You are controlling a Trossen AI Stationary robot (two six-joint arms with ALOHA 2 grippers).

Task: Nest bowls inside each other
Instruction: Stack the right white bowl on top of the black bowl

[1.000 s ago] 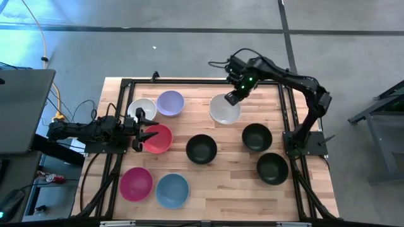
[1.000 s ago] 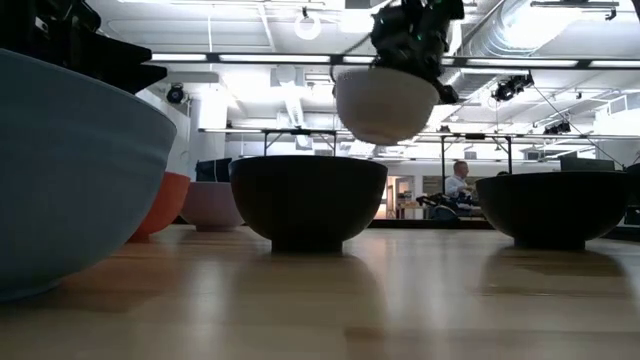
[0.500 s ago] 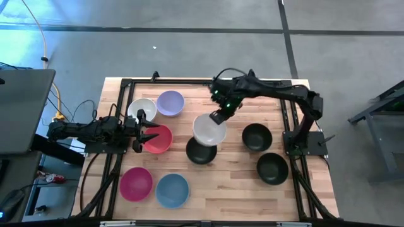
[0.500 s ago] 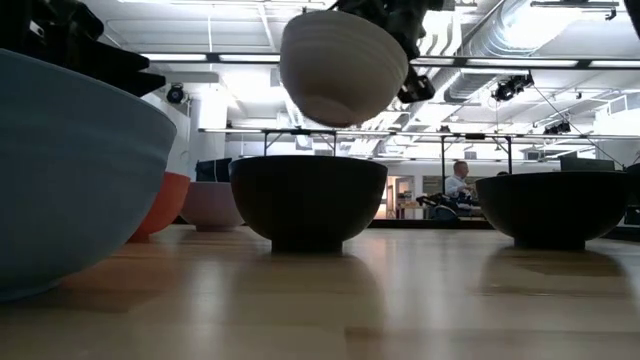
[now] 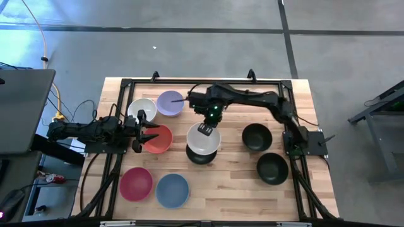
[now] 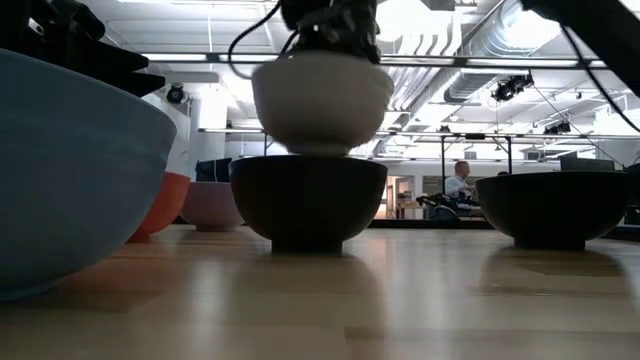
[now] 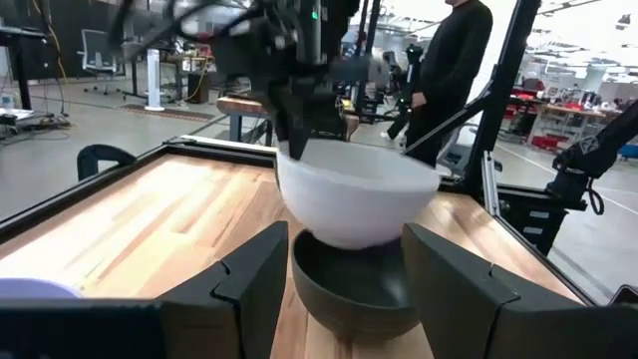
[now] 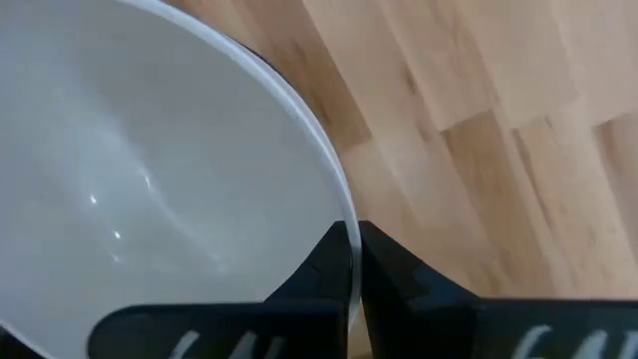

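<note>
Above the black bowl [image 5: 201, 155], your right fingers [image 5: 206, 130] pinch the white bowl's [image 5: 203, 140] rim; release off-centre and it may tip out.

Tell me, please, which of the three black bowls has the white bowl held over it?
The black bowl at mid-table: the right gripper holds a white bowl by the rim directly above it. The other two black bowls sit uncovered to the right.

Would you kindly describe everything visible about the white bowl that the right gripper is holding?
The white bowl is round, smooth and glossy inside, and empty. It hangs upright over the black bowl at the table's middle, its base at about that bowl's rim; whether they touch cannot be told. The right gripper is shut on its rim, one finger inside and one outside. Nothing else touches it.
</note>
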